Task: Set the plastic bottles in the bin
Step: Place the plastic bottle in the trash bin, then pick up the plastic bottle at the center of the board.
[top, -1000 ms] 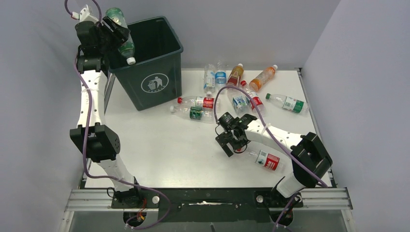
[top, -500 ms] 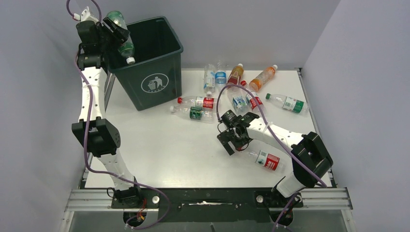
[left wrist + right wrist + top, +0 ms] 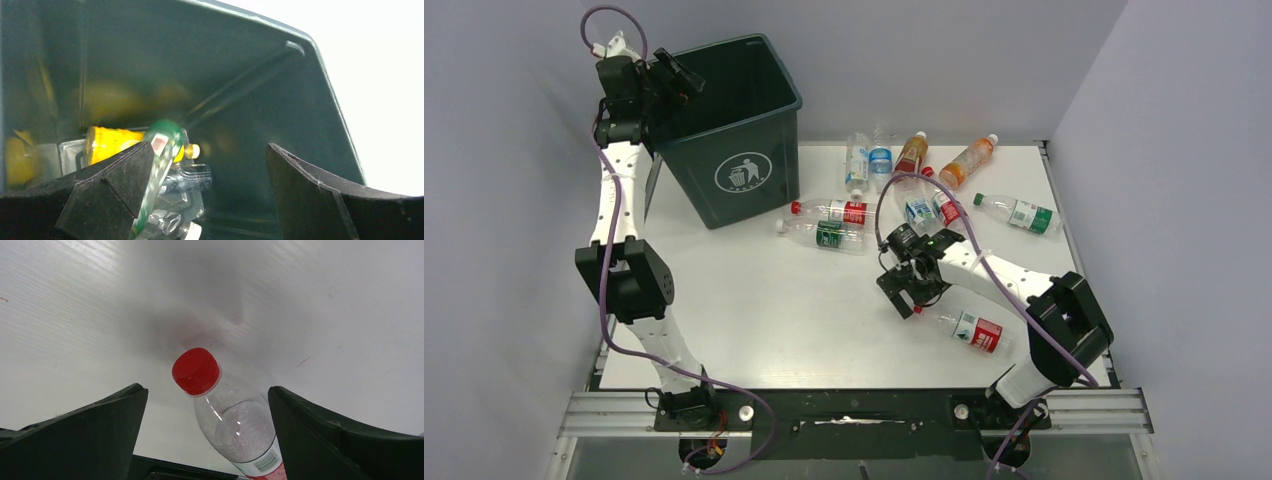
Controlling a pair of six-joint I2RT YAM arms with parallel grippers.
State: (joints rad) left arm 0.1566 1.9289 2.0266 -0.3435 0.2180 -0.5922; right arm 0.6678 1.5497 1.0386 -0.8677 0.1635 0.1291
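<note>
Seen from above, the bin point(image 3: 754, 175) stands at the far left of the table point(image 3: 754, 320). The left gripper point(image 3: 682, 80) hangs over its left rim with jaws spread, holding nothing. Ten plastic bottles point(image 3: 829, 211) lie flat on the table: two side by side just right of the bin, seven clustered toward the far edge, and one red-labelled bottle point(image 3: 969, 328) alone near the front right. The right gripper point(image 3: 904, 297) sits low at that bottle's cap end, jaws parted. The left wrist camera looks down into the bin between two wide-apart fingers point(image 3: 115, 185) with nothing clamped. A blurred green-labelled bottle point(image 3: 159, 165) shows just beside the left finger, above a yellow bottle point(image 3: 107, 145) and a clear bottle point(image 3: 187, 177) lying on the bin's floor. A further yellow shape at the left edge is too blurred to name. The right wrist camera shows the one red-labelled bottle, its red cap point(image 3: 196, 371) toward the lens, lying on the table between the open fingers and touching neither.
</note>
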